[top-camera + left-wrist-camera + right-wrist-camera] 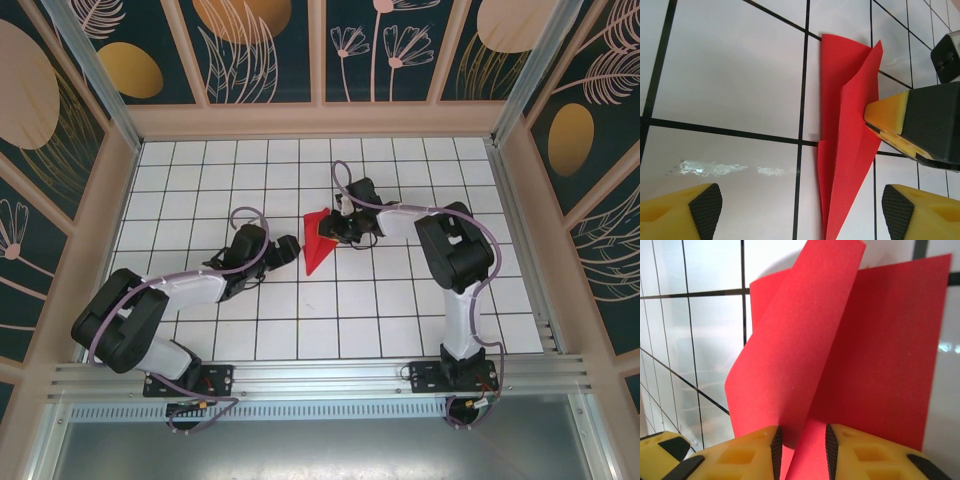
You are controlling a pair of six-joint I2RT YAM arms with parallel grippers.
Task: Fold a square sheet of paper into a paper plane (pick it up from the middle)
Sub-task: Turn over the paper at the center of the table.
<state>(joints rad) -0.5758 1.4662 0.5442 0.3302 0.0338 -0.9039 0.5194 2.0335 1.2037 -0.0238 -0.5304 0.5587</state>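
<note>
Looking down from above, you see the red paper (318, 240) lying as a creased wedge near the middle of the tiled table (200, 330). Your right gripper (336, 228) is closing its still parted fingers around its raised flap, and your left gripper (290, 248) sits spread wide just beside its left edge.

Bright, even light falls from above in the top view. The white desk (200, 330) is uniformly lit, with only soft, short shadows beneath the arms, and the detail is sharp. The frame rails bow slightly toward the picture's edges. In the left wrist view a smeared streak of glare lies on the desk at lower left, and the near yellow fingertips (670, 220) of the left tool (802, 207) look soft. In the right wrist view the desk washes out to near white, while the paper (880, 350) shows fine grain and a faint grey shadow behind its raised flap.
</note>
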